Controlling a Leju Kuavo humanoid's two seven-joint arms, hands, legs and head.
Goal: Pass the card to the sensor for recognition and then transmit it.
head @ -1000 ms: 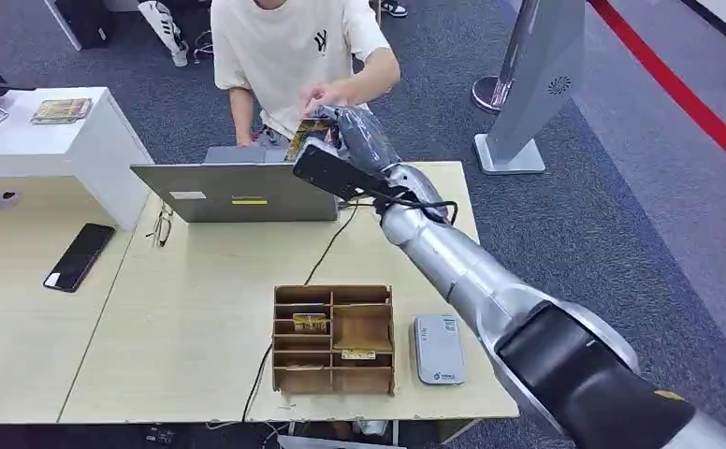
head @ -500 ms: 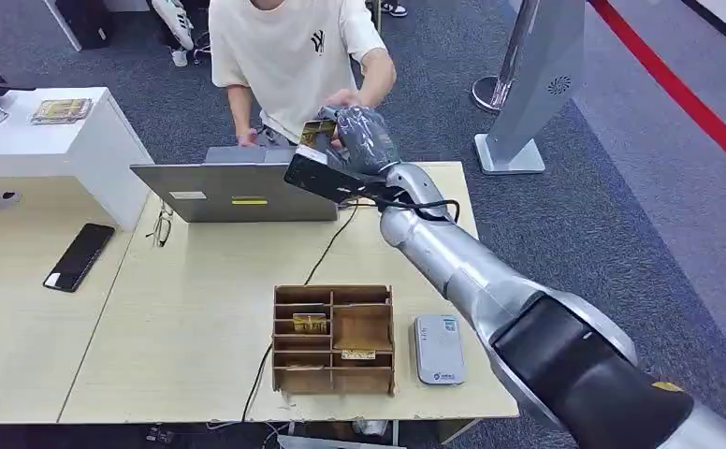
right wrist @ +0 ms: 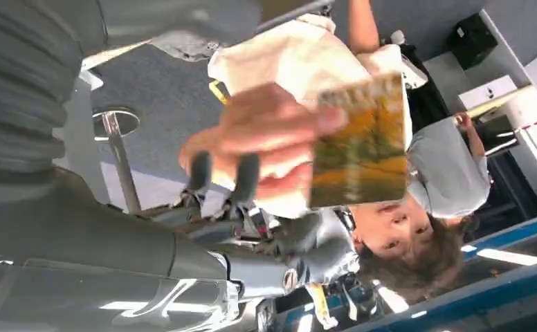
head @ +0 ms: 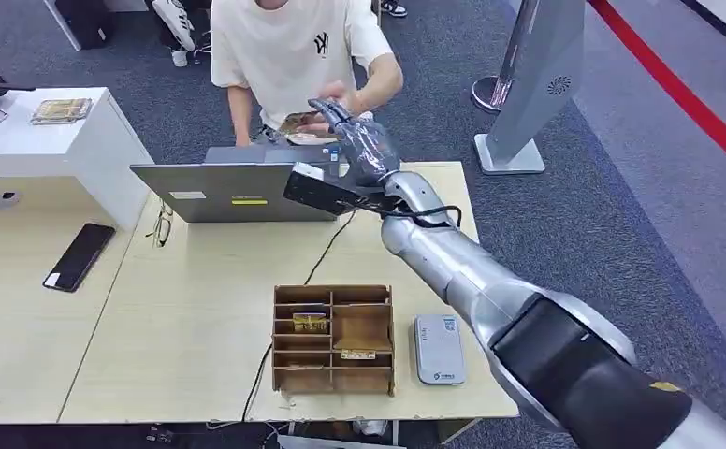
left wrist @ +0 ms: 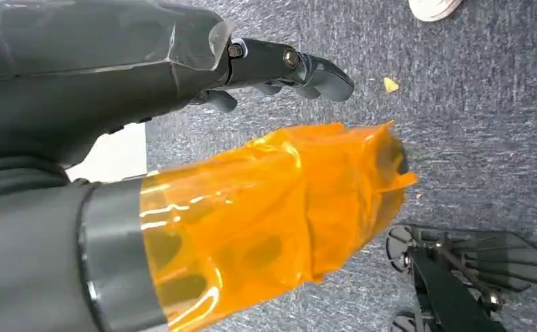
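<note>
**Card at the handover point above the laptop**

Grey carpet surrounds a pale wooden desk on which a laptop, a cardboard organiser and a small grey sensor are set. At upper centre of the head view the right hand is stretched over the laptop toward a person's hand. The card is seen in the right wrist view pinched in the person's fingers, upper right of that frame; the robot's fingers lie just beside it, spread, and appear to hold nothing. The left hand hangs over the carpet, fingers loosely extended and empty. The card is judged thin, light, stiff and glossy, hence slippery; it is best pinched flat across both faces near one short edge.
</note>
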